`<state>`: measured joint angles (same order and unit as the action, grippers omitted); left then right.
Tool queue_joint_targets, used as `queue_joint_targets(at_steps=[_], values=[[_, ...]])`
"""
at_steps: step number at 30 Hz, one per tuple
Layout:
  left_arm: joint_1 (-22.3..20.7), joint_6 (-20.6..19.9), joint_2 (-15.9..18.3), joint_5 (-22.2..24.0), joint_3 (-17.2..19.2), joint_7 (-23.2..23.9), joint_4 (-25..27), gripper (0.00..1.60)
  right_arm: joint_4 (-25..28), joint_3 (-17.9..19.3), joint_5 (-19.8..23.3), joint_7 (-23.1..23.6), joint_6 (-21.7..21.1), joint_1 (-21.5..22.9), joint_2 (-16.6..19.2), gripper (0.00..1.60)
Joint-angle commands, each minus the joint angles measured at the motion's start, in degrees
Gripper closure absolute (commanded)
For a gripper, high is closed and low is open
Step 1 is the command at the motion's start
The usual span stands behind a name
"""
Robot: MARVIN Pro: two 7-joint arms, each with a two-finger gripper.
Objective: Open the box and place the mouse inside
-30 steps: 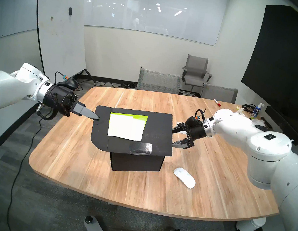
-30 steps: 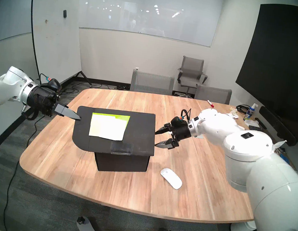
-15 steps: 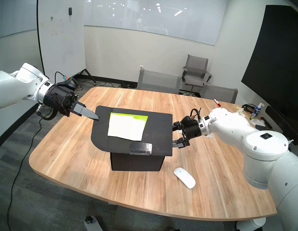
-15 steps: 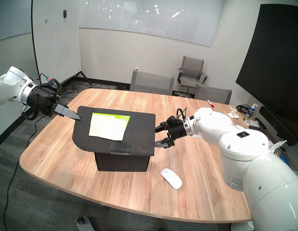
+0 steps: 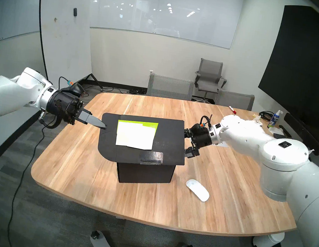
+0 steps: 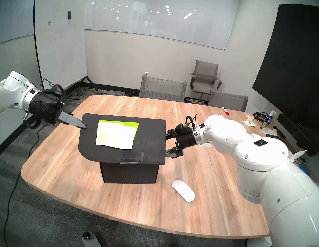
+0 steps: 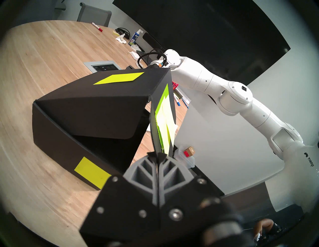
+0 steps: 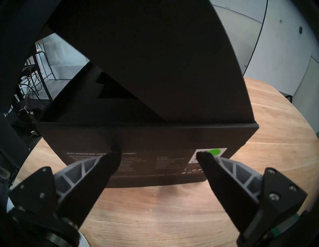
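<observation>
Wood-grain tabletop [image 5: 90, 171] carries everything in this small meeting room, and the work begins at the left gripper [image 5: 104, 127], whose jaws are pressed together on the rounded tuck edge of the lid [image 5: 169, 142], holding that flap lifted clear of the box [image 5: 145, 172]. Pale yellow sticky notes [image 5: 135, 136] lie on the flap's upper face, with a strip of clear tape nearer the front edge. On the opposite side the right gripper [image 8: 158, 157] stands spread wide and empty, its fingertips [image 8: 114, 158] close against the printed side wall of the box below the hinge line; whether they touch it cannot be told. The step in hand looks like bracing the body while the lid swings back: the right gripper should press low and square on the wall so the box neither slides nor tips, while the left keeps a firm pinch and carries the flap in an arc about the hinge, not straight up. The mouse [image 5: 197, 189] rests untouched on the table, near the box's front right corner and apart from both arms. Farther out, a red-capped marker [image 5: 232, 109] and a spray bottle [image 5: 275, 119] lie at the far right edge; grey chairs [image 5: 210, 76], a leaning whiteboard [image 5: 65, 33] and a large dark screen [image 5: 310, 63] line the walls.
</observation>
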<state>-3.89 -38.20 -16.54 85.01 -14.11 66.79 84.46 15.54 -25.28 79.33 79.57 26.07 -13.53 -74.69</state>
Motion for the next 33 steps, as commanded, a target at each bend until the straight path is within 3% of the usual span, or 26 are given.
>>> queue_joint_targets(at_steps=[1, 33], values=[[-1.1, 0.0, 0.0, 0.5, 0.9, 5.4, 0.0, 1.6, 1.0, 0.4, 0.3, 5.2, 0.7, 1.6, 0.6, 0.0], [-1.3, 0.0, 0.0, 0.5, 0.6, 5.5, 0.0, 1.6, 3.2, 0.4, 0.0, 4.6, 0.9, 1.8, 1.9, 0.0]])
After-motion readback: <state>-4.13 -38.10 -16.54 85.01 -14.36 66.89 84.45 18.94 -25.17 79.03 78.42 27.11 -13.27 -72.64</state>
